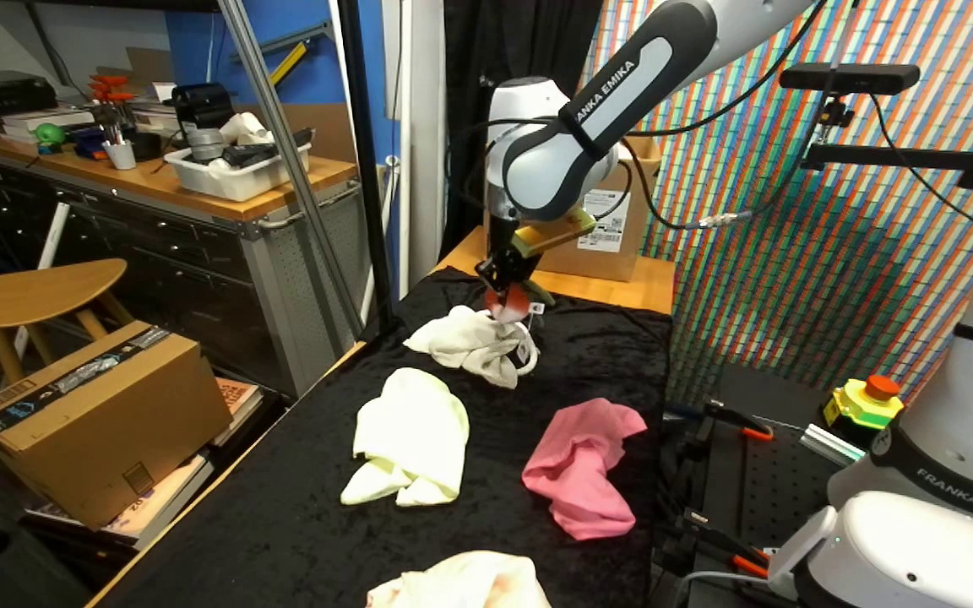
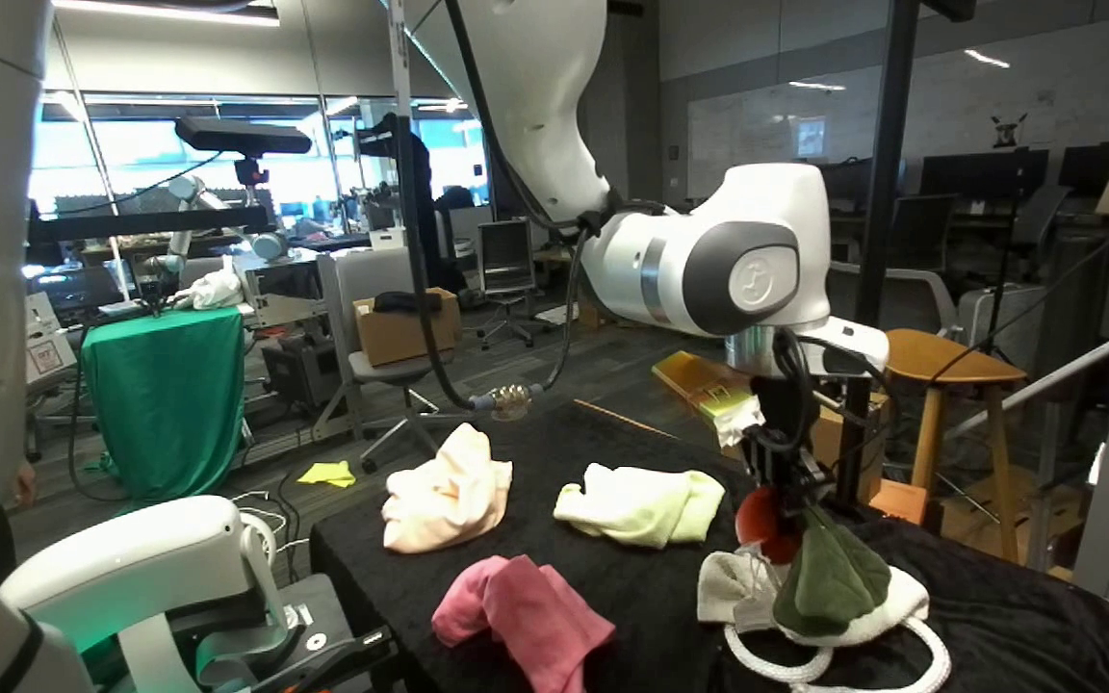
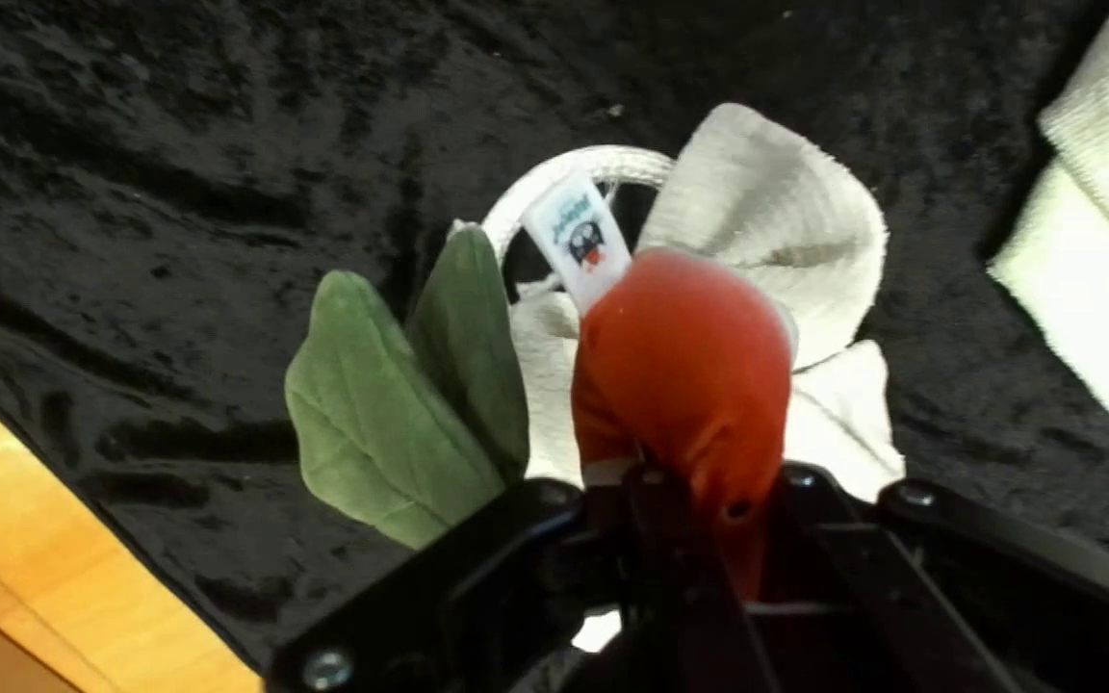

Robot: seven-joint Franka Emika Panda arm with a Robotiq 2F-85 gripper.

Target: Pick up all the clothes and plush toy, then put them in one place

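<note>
Red-orange and rounded, the plush toy [image 3: 684, 361] is grasped by the pincer [image 3: 709, 491]; the step in hand looks like moving it, and next should come its release. It sits between the jaws, jutting past their tips, above a cream-white cloth [image 3: 761, 202]; whether toy and cloth touch is unclear.

A robotics lab: beside the black-draped tabletop [image 1: 284, 523] stand a white Franka Emika robot arm [image 1: 622, 97] and a red-and-yellow emergency-stop button [image 1: 865, 402]. Well beyond the tabletop are another robot arm [image 2: 187, 191], a swivel chair [image 2: 503, 258] and dark monitors [image 2: 983, 177]; near it, a metal drawer cabinet [image 1: 191, 253].
</note>
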